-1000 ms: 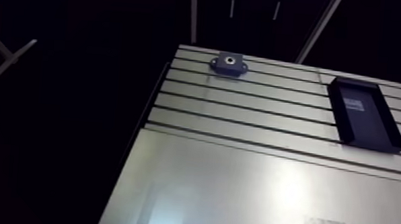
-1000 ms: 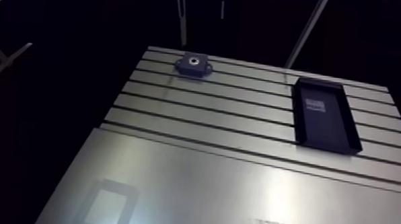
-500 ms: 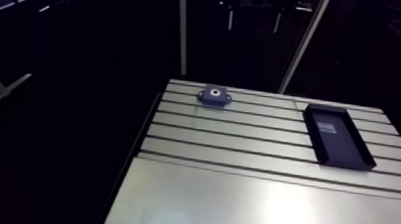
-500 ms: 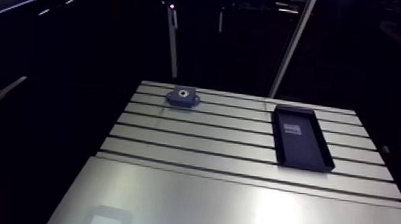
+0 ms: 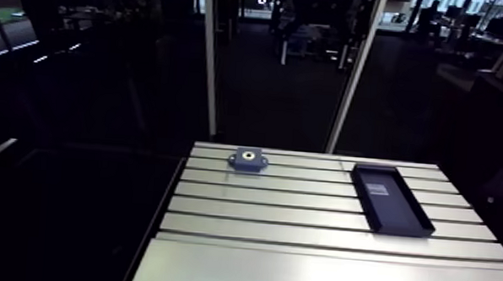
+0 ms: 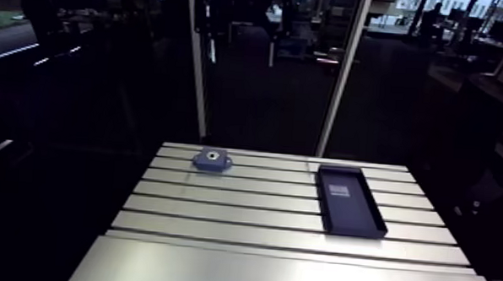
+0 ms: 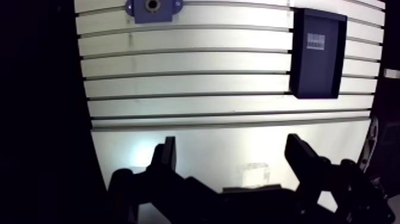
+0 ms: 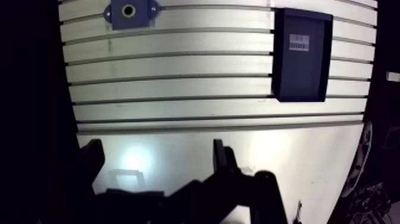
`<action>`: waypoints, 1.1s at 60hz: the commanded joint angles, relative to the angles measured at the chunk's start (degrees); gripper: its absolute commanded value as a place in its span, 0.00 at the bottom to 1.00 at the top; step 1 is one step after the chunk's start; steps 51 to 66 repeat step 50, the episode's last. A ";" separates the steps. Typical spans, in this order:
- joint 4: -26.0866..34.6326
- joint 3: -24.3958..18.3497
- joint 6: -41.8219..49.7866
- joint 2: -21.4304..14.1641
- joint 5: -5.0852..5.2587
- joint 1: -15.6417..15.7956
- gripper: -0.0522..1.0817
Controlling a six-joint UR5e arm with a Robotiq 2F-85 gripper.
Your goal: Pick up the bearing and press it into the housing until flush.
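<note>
Beneath the wrist camera, the gripper (image 7: 232, 156) is hanging over the smooth near plate of the table (image 7: 208, 83), its two fingers (image 7: 165, 156) spread wide with bare metal showing between them. Ahead of it, across the slotted rows, a black tray (image 7: 318, 59) is lying flat with a white label (image 7: 315, 40) inside. Farthest off, well apart from the tray, the blue housing (image 7: 153, 7) is sitting by the table's far edge, its round bore facing up.

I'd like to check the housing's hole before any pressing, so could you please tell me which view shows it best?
The wrist view: it looks almost straight down on the housing, so its round hole faces the camera. The arm view shows it small, far off and slanted.
</note>
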 commanded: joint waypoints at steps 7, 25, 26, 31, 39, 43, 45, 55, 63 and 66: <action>0.96 0.81 -1.30 -2.06 0.03 -1.51 0.05; 0.88 0.91 -1.30 -2.06 0.21 -1.69 0.05; 0.88 0.91 -1.22 -2.06 0.21 -1.69 0.05; 0.88 0.82 -1.21 -2.06 0.29 -1.78 0.05; 0.80 1.16 -1.21 -2.06 0.30 -1.95 0.05; 0.80 1.26 -1.21 -2.06 0.30 -1.95 0.05; 0.79 1.26 -1.21 -2.06 0.30 -1.95 0.05; 0.79 1.35 -1.21 -2.13 0.30 -1.95 0.05; 0.79 1.35 -1.21 -2.13 0.30 -1.95 0.05; 0.79 1.35 -1.21 -2.13 0.30 -1.95 0.05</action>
